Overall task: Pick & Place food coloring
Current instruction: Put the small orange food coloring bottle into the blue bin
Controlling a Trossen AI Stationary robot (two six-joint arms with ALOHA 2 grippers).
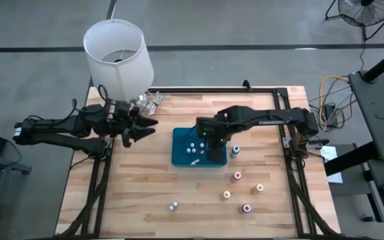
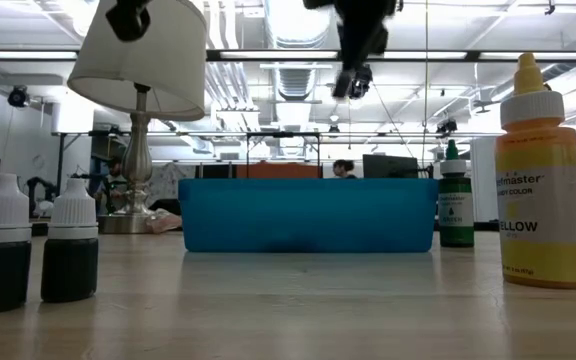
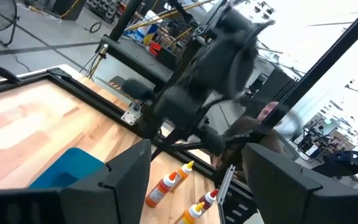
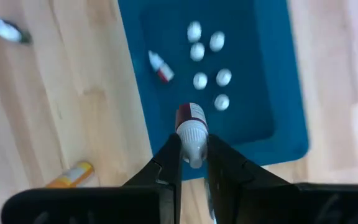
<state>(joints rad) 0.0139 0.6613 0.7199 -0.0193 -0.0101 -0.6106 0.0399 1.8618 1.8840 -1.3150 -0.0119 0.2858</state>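
Clamped between the right gripper's (image 4: 191, 163) two dark fingers is a small dark-red food coloring bottle with a white cap (image 4: 192, 127), held above the near edge of the shallow blue plastic tray (image 1: 179, 159), which sits at the middle of the pale wooden table (image 1: 145, 193). Inside the tray stand six white-capped bottles (image 4: 208, 68) in a loose cluster, with one red bottle lying on its side (image 4: 160, 67) beside them. On the table, a tall yellow squeeze bottle (image 2: 540, 175) reads "YELLOW" and "COLOR" on its label, under a brand line that ends in "master"; a green bottle (image 2: 456, 200) stands just beside the tray, its label too small to read. Two dark bottles with white caps (image 2: 38, 240) stand close together at the table's other side. The left gripper (image 1: 142, 128), its fingers spread apart, waits near the white-shaded lamp (image 1: 117, 57).
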